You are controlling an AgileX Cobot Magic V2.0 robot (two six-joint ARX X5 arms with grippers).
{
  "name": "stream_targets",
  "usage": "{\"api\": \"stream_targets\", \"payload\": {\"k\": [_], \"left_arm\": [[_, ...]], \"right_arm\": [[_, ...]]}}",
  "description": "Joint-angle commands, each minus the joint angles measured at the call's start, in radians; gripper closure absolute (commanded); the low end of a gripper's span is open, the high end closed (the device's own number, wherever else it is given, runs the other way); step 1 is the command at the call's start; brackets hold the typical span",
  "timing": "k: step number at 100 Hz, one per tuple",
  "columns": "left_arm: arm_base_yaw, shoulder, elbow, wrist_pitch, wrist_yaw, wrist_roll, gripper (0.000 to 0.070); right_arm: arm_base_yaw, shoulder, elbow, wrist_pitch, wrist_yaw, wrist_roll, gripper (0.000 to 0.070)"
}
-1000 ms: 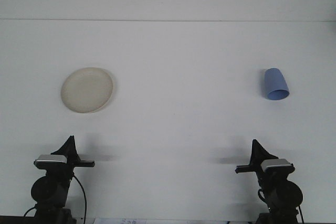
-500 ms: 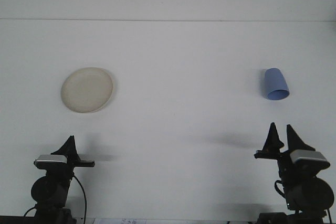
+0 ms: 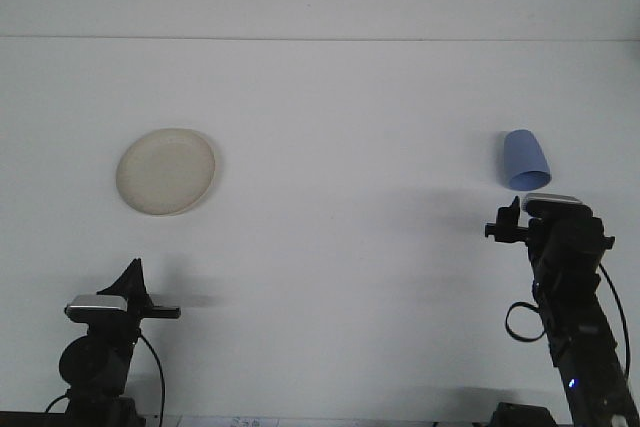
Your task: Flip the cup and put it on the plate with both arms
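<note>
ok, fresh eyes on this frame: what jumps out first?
The blue cup, on its side at far right on the white table, with the right arm raised just in front of it. Then the cream plate alone at mid-left, and the left arm low at the near edge.

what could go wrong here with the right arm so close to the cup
1. The blue cup lies on its side and free on the white table, with the right pincer just below it in the front view. A poorly aimed approach might nudge or roll it instead of gripping it.
2. The plate lies far across on the left side, near the left pincer, so the cup probably needs a long carry or a handover, where it may slip.
</note>
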Motion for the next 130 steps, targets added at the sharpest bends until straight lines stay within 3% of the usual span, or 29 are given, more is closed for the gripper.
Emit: {"api": "stream_targets", "payload": {"k": [1,18,39,75,93,103,122,130], "left_arm": [[0.000,-0.001,-0.019,0.011,-0.005,-0.002,0.0684],[0.000,-0.001,-0.019,0.011,-0.004,-0.002,0.0684],[0.000,-0.001,-0.019,0.011,-0.005,-0.002,0.0684],[0.000,-0.001,-0.019,0.011,-0.005,-0.002,0.0684],[0.000,-0.001,-0.019,0.011,-0.005,-0.002,0.0684],[0.000,-0.001,-0.019,0.011,-0.005,-0.002,0.0684],[0.000,-0.001,-0.019,0.011,-0.005,-0.002,0.0684],[0.000,-0.002,-0.019,0.011,-0.005,-0.002,0.0684]], "right_arm": [[-0.051,0.063,0.010,0.053,-0.037,-0.043,0.0192],[-0.196,0.232,0.010,0.177,-0.210,-0.109,0.0192],[-0.302,0.446,0.015,0.408,-0.389,-0.114,0.0193],[-0.333,0.771,0.185,0.569,-0.533,-0.106,0.0227],[-0.326,0.900,0.296,0.574,-0.557,-0.107,0.0244],[-0.324,0.952,0.338,0.597,-0.577,-0.107,0.0335],[-0.312,0.994,0.359,0.658,-0.603,-0.106,0.0700],[-0.309,0.994,0.359,0.679,-0.610,-0.106,0.0700]]}}
